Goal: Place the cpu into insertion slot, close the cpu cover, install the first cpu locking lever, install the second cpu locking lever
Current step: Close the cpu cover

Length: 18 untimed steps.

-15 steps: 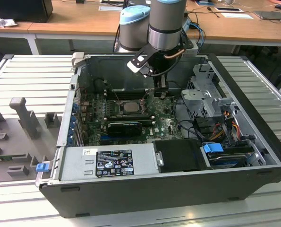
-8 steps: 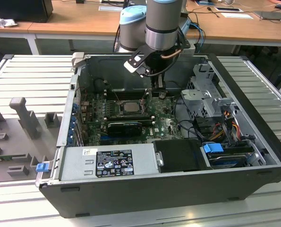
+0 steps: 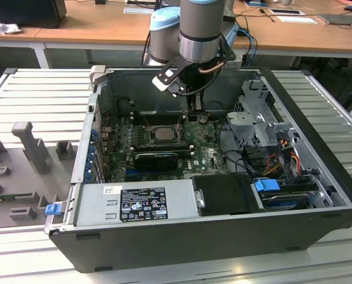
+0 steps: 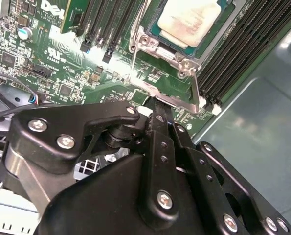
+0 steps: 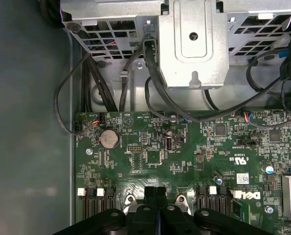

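Cpu (image 3: pixel 162 133) comes first from the exterior view's left, lying flat in the insertion slot (image 3: pixel 147 134). The cpu cover (image 4: pixel 170 49) looks to be down around it. Just beside the socket, the gripper (image 4: pixel 157 110) has its fingers pressed together, tips against the bright wire of a locking lever (image 4: pixel 174 95). I cannot tell whether they pinch it. Judging by this, the lever step is in hand. Done well, it calls for steady pressure along the wire, so the tips do not slip onto the motherboard (image 5: pixel 150 156). Further right stands the drive cage (image 3: pixel 255 118), well apart.
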Each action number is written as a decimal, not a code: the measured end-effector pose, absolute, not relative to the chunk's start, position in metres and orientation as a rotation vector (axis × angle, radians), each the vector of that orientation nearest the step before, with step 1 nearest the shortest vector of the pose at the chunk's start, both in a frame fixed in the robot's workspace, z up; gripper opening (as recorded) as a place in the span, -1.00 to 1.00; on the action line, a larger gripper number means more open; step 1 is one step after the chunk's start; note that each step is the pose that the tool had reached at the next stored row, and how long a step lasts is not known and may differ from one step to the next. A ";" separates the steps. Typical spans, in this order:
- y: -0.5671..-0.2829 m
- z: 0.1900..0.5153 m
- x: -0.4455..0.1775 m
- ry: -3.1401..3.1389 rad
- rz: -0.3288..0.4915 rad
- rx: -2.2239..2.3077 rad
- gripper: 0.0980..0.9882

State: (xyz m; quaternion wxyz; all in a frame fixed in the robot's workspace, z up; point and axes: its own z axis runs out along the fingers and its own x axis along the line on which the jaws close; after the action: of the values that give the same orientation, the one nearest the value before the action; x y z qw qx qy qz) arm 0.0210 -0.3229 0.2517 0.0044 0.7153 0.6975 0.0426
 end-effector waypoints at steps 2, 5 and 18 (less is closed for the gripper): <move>-0.323 0.252 0.019 2.185 0.133 2.241 -0.98; -0.323 0.252 0.016 2.185 0.133 2.241 -0.98; -0.323 0.252 0.004 2.185 0.133 2.241 -0.98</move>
State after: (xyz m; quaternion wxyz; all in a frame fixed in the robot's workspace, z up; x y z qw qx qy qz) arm 0.0042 -0.3229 0.2517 0.0044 0.7153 0.6975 0.0426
